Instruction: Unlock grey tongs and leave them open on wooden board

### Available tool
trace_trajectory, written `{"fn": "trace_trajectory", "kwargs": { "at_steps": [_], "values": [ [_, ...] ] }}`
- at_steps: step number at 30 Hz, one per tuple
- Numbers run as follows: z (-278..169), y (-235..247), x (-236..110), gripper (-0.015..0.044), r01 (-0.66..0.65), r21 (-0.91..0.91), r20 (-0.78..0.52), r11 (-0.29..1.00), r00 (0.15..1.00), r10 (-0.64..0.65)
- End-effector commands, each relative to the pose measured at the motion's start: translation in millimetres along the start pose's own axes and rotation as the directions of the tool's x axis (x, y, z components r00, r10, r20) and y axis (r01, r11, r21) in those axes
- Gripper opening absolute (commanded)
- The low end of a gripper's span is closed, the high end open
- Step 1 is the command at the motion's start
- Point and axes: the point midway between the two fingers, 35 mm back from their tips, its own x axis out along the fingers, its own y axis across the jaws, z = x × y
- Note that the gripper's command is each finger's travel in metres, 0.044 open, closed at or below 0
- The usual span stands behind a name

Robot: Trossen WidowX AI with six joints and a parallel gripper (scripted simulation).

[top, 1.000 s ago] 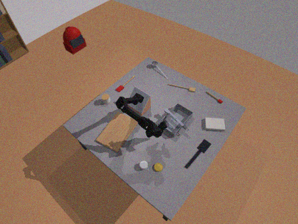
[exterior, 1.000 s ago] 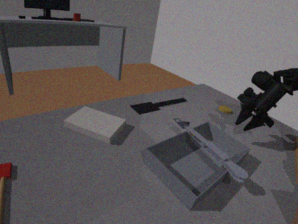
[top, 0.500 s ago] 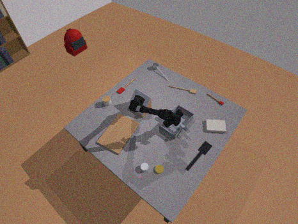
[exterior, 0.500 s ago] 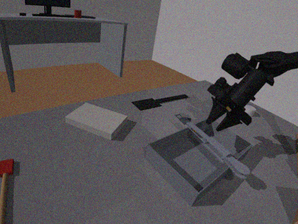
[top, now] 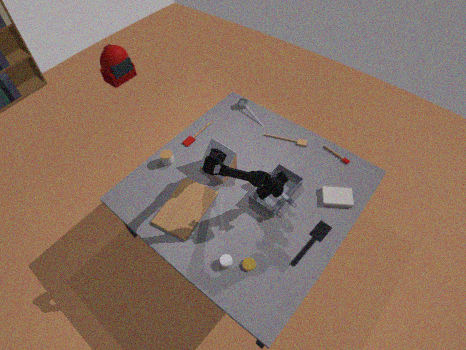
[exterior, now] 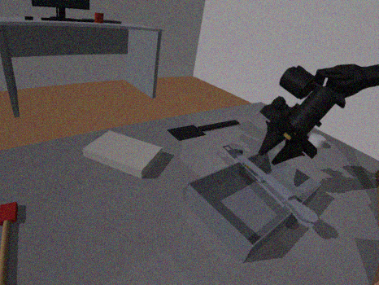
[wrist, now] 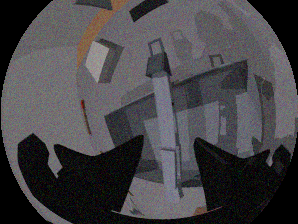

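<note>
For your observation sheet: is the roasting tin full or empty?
Empty inside: the roasting tin shows its bare grey floor. The grey tongs only lie across its rim.
</note>
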Motion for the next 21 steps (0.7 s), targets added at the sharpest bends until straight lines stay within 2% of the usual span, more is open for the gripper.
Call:
{"fn": "trace_trajectory", "kwargs": {
  "at_steps": [1, 21],
  "values": [
    [3, 1, 2, 0.026, 0.0, 0.006, 0.007, 1.0, 1.0, 0.0],
    [5, 2, 35, 0.026, 0.0, 0.006, 0.008, 1.0, 1.0, 0.0]
  ]
}}
